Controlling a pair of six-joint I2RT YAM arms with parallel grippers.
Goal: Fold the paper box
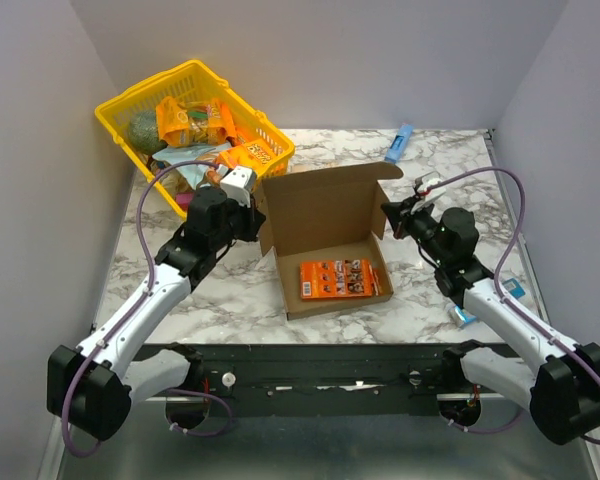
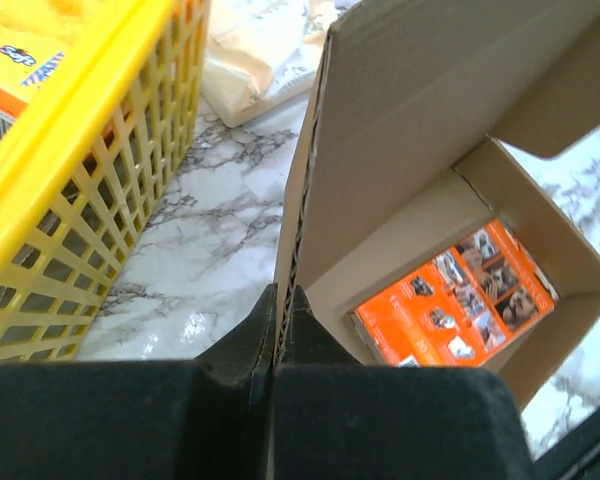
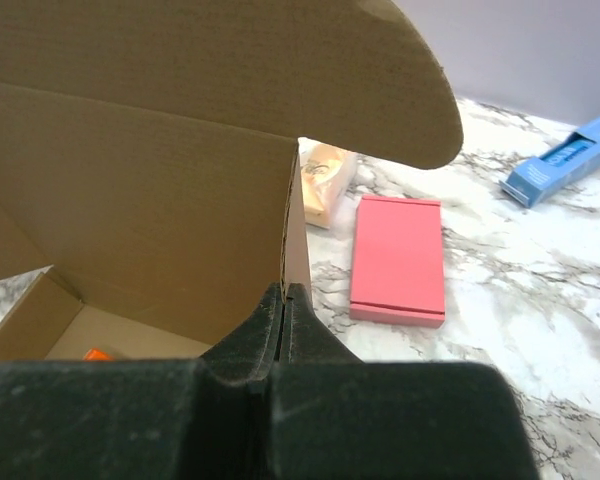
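The paper box point(image 1: 330, 210) is brown corrugated cardboard, open in the middle of the table, its lid standing up at the back. An orange printed snack box point(image 1: 344, 278) lies inside it. My left gripper point(image 1: 256, 222) is shut on the left edge of the upright lid; the wrist view shows the fluted edge pinched between the fingers point(image 2: 285, 300). My right gripper point(image 1: 390, 218) is shut on the lid's right edge point(image 3: 284, 292). The rounded lid flap point(image 3: 380, 70) hangs over the right wrist view.
A yellow basket point(image 1: 120, 105) of snack packs stands at the back left, close to my left arm. A blue box point(image 1: 399, 143) lies at the back edge. A pink flat box point(image 3: 398, 258) lies on the marble behind the paper box. Small blue items point(image 1: 463, 316) lie by my right arm.
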